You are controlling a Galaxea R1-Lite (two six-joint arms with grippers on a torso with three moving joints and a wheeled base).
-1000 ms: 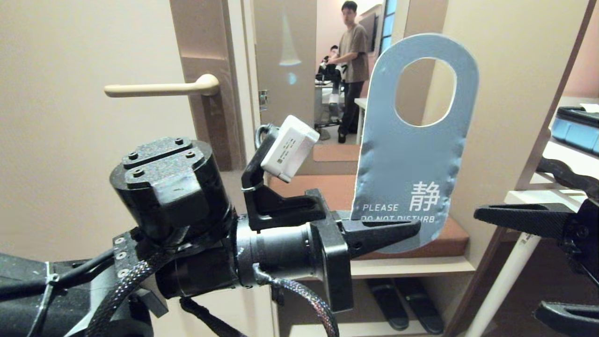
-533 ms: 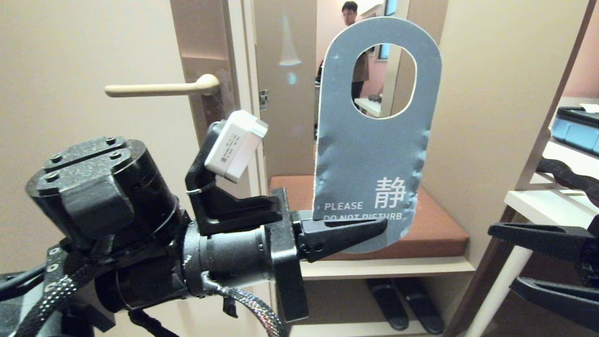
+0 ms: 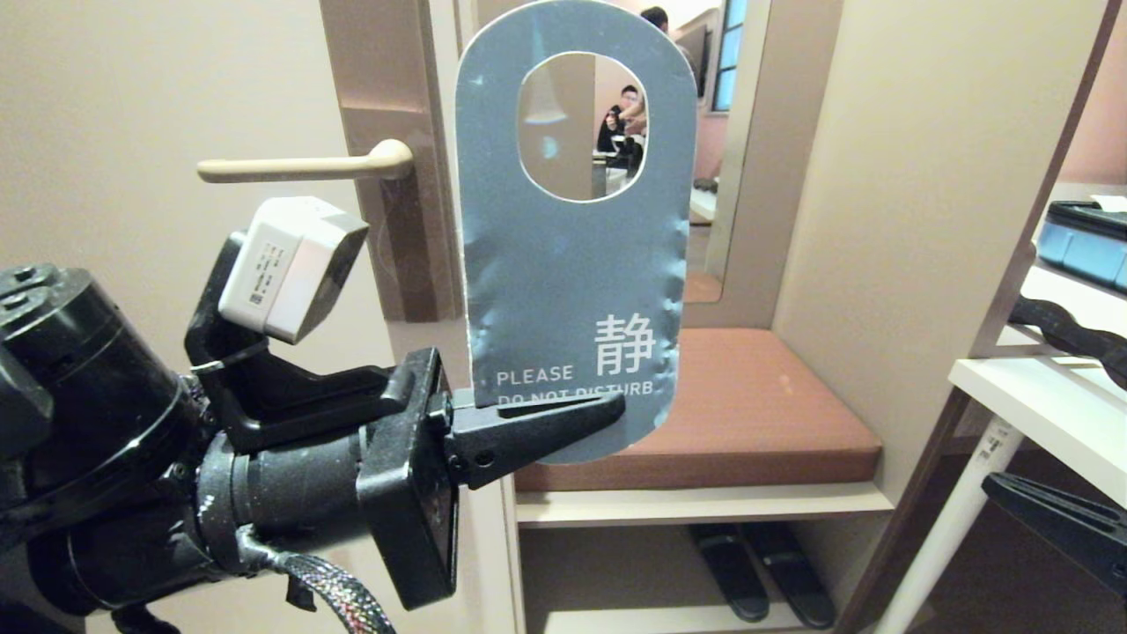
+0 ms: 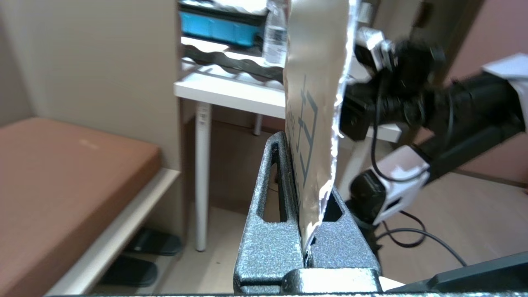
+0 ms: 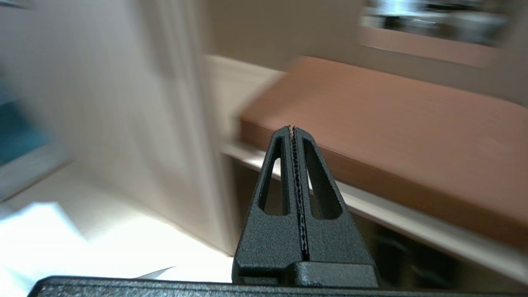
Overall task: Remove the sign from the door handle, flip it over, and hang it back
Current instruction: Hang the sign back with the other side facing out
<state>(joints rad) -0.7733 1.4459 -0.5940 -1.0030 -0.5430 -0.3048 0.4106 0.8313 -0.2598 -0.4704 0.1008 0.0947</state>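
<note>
Beige door and wall fill the background, with a brown cushioned bench [image 3: 757, 396] beyond. Left gripper [image 3: 607, 407] has its fingers clamped on the bottom edge of the blue oblong card sign [image 3: 572, 282], held upright, its "PLEASE DO NOT DISTURB" face toward the head camera, just right of the cream lever door handle [image 3: 299, 165]. Right gripper [image 5: 293, 130], low at right, has its fingers pressed together, empty.

Left gripper [image 3: 563, 418] clamped on bottom edge of blue-grey rounded oblong card sign [image 3: 572, 264], upright, "PLEASE DO NOT DISTURB" face toward camera. Just right of slim cream lever door handle [image 3: 304, 165], apart. Right gripper [image 3: 1057, 527] low at right edge.
</note>
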